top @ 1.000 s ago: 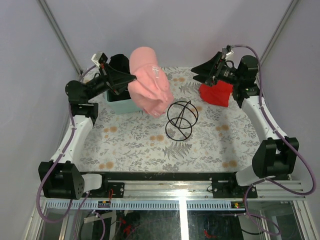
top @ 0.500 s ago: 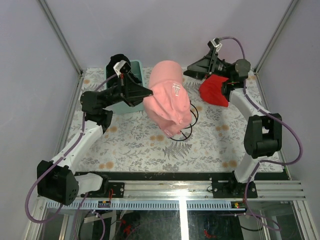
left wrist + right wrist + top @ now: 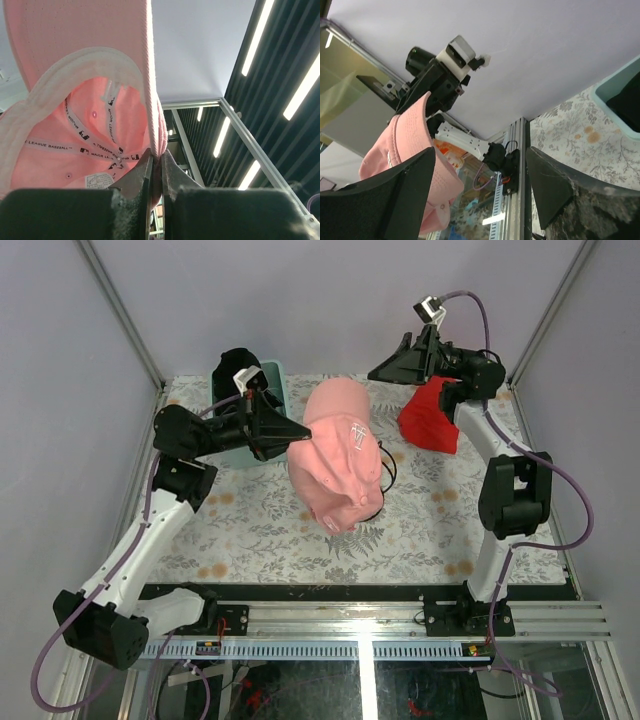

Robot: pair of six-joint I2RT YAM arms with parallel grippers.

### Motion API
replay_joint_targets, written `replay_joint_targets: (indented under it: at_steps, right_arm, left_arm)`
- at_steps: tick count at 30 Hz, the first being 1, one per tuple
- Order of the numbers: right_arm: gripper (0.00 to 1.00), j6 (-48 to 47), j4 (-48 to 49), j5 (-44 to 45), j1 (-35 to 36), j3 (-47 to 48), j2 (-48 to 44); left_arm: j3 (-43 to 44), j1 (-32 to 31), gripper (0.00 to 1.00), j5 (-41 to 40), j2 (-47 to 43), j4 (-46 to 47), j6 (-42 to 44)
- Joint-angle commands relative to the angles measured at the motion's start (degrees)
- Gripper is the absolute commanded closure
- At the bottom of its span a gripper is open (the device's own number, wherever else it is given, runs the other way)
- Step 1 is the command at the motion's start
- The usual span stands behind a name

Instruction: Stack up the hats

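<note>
Where the left claw (image 3: 292, 433) reaches out over the middle of the table (image 3: 250, 530), the pink cap (image 3: 338, 465) hangs from its tip. The cap spreads away from the claw to the right and toward the near edge, with its white logo (image 3: 355, 427) facing up. In the left wrist view the two fingers (image 3: 136, 176) are pressed together on the cap's rim with only the thin edge of fabric between them. The cap rises above them, its pale inside, sweatband and printed seam tape turned to the camera. A black wire stand (image 3: 386, 462) sits beneath the cap and is mostly hidden by it. Only loops show at the cap's right side and lower edge, and whether the cap touches the wire cannot be told. The right claw (image 3: 386, 368) is raised over the far edge just right of the middle, a small gap away from the pink cap and pointing left. Its own camera shows the fingers (image 3: 395, 200) spread wide with nothing between them, and the pink cap and the left arm are visible through the gap. Just below and beside that claw a red cloth (image 3: 432, 420) lies bunched on the table. At the far left, behind the left arm, stands a mint-green tub (image 3: 274, 374) with black caps (image 3: 233, 364) inside. How many there are cannot be told.
</note>
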Motion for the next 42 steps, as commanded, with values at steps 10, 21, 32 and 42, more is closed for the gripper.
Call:
replay_joint_targets:
  at_steps: [10, 21, 32, 42]
  right_arm:
    - [0.21, 5.3, 10.8, -6.8, 7.8, -0.1, -1.7]
    - [0.65, 6.5, 12.9, -9.0, 9.2, -9.2, -6.9]
    - [0.61, 4.5, 13.0, -8.2, 12.6, -15.1, -11.6]
    - [0.89, 3.7, 13.0, -5.2, 16.1, -17.7, -13.4]
  left_arm:
    - [4.1, 0.0, 1.0, 5.9, 1.3, -9.3, 2.0]
    - [7.4, 5.1, 1.0, 9.4, 4.6, -10.8, 2.8]
    - [10.4, 10.5, 1.0, 11.1, 8.1, -9.3, 2.6]
    - [10.9, 11.1, 1.0, 11.3, 10.5, -9.0, 4.2]
